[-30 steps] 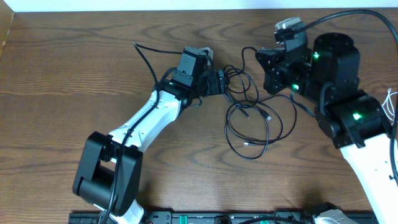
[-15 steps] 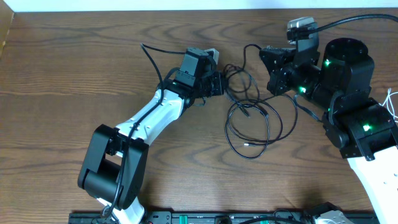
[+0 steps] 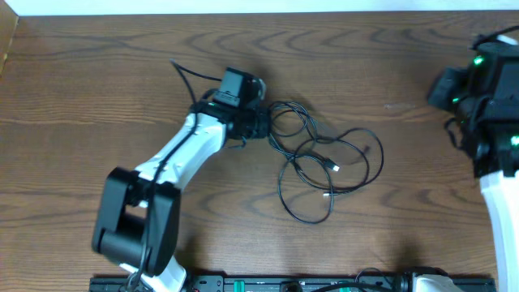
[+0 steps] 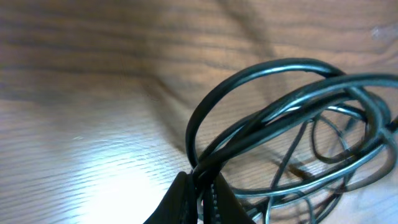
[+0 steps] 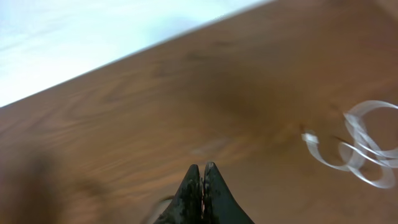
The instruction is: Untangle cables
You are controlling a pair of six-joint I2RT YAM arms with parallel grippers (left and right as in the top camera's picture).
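The black cables lie as a loose tangle of loops in the middle of the table, small plug ends showing inside the loops. My left gripper sits at the tangle's upper left edge. In the left wrist view it is shut on a bundle of black cable strands that fan out into loops ahead of it. My right gripper is shut with nothing in it, above bare wood. A white cable lies looped to its right, blurred.
The right arm stands at the table's far right edge, well away from the tangle. The left arm's base is at the front left. The table's far edge meets a white wall.
My left gripper has shut on the cables and pulled them a little left. The right arm has swung away to the right edge, and the tangle has spread out on the table.
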